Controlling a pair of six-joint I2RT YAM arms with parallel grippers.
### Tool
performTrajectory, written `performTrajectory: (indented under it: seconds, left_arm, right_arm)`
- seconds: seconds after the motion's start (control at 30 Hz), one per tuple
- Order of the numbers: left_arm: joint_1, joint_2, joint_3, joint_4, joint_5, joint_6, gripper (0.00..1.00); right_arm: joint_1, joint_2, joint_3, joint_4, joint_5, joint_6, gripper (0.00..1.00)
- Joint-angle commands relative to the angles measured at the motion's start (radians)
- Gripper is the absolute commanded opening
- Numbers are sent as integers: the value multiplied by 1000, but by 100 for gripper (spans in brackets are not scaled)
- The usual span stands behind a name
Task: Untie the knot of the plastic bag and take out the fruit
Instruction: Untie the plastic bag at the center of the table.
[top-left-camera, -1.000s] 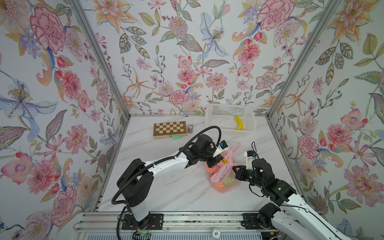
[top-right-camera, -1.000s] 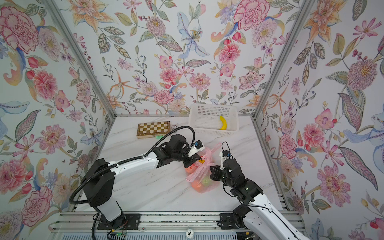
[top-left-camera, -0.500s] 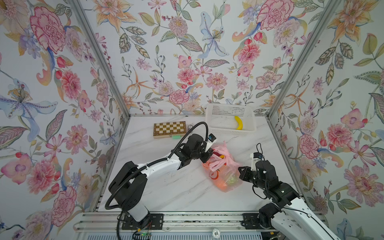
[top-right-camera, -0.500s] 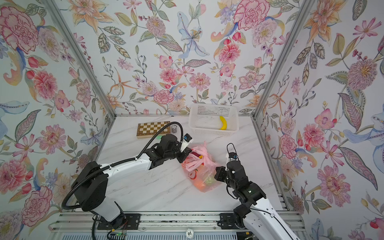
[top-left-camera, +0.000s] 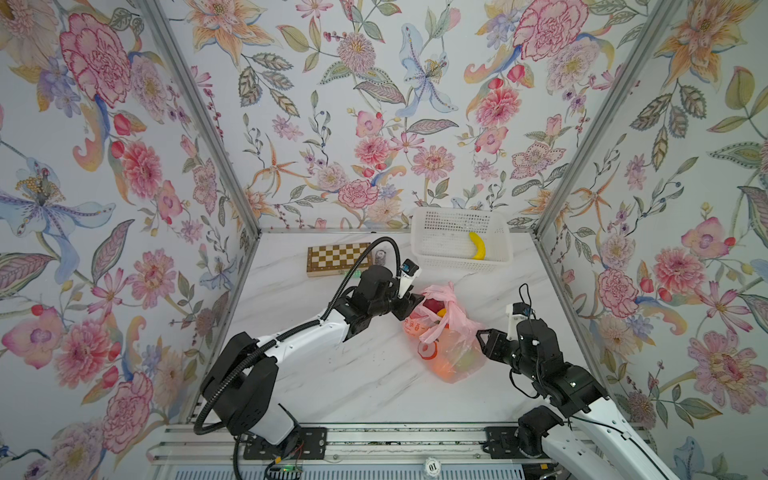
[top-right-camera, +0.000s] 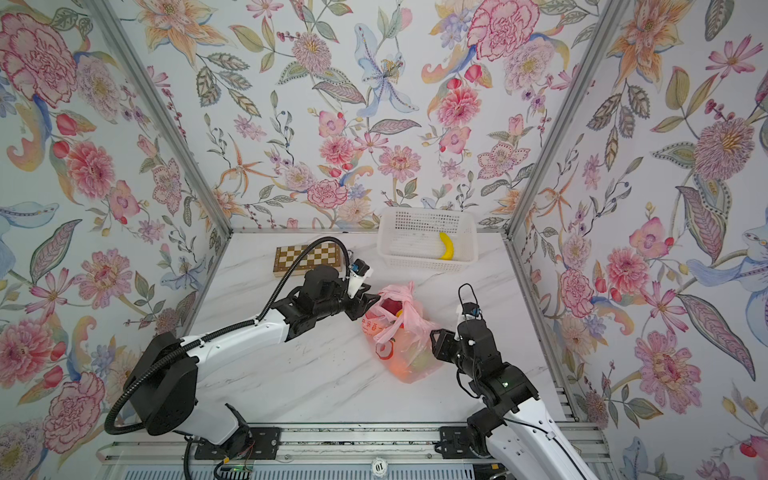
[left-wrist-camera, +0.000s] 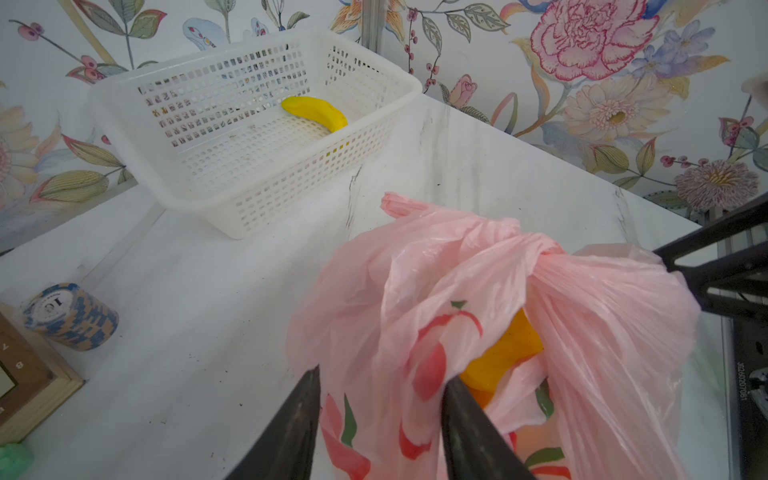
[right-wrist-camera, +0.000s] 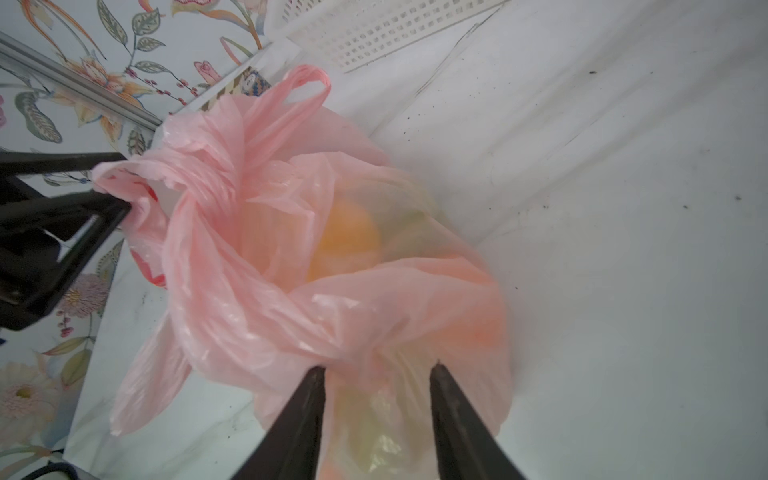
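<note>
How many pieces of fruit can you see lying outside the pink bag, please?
1: the banana lies in the white basket. Other fruit shows through the plastic bag; more may be hidden inside.

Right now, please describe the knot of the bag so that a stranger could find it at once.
On the marble table lies a pink plastic bag holding fruit. The knot is the tight twisted bunch at its mouth, where both handles join; the film around hangs loose.
</note>
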Motion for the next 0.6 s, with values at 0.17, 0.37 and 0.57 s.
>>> performTrajectory:
  seconds: [0.17,0.37,0.57]
  left_arm:
    - [-5,33,179,-116,117,106,59]
    - [-17,124,319,-281,226,244,66]
    - [-23,196,423,-448,283,345,72]
  right_arm:
    - [48,96,176,-13,-3,-77,54]
    - [61,227,249,10,-80,-105,57]
    - [63,323,250,77,-188,-76,57]
